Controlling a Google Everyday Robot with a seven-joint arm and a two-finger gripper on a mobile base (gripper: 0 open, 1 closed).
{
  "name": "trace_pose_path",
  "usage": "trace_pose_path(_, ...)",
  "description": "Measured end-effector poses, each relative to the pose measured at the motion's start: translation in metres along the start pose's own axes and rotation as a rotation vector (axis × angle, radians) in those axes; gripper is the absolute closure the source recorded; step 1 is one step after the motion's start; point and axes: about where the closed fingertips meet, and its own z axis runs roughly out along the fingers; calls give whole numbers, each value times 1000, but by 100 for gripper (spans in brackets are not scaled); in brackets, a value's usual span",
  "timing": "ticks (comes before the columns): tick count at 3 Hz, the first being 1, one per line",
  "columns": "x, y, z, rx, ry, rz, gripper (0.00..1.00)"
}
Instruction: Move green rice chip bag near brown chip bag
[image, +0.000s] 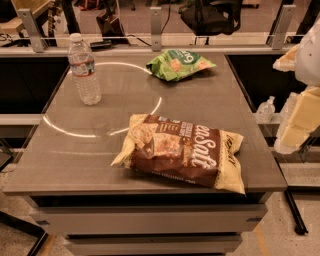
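The green rice chip bag (180, 64) lies at the far middle of the grey table (120, 107), small and bright green with pale chips pictured. The brown chip bag (182, 152) lies flat near the table's front edge, large, with pale yellow ends and white "Salt" lettering. The two bags are apart, with bare tabletop between them. My gripper (296, 125) shows as pale blocky parts at the right edge of the view, beyond the table's right side and away from both bags.
A clear plastic water bottle (84, 70) stands upright at the table's far left. A small sanitizer bottle (265, 110) sits on a ledge right of the table. A railing with metal posts (155, 22) runs behind the table.
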Motion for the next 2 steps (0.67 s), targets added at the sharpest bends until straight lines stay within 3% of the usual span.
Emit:
trace_pose_path(1, -3, -2, -3, 23, 0, -5, 0)
trace_pose_path(2, -7, -10, -14, 114, -32, 4, 0)
